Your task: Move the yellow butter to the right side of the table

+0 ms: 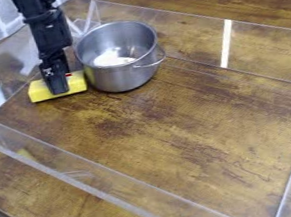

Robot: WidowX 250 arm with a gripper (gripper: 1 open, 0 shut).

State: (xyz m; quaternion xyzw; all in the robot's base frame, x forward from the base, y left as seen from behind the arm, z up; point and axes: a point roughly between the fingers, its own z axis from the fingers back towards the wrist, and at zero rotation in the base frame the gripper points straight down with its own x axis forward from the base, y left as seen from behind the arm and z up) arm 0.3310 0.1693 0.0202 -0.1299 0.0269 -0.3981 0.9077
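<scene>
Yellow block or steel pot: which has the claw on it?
The yellow block, left of the pot: the claw is down on it; the pot stands beside, ungripped.

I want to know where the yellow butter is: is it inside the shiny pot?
No, the yellow butter lies on the table beside the pot, with the end effector at it.

The black arm reaches downward, its pincer (58, 84) closed.
</scene>
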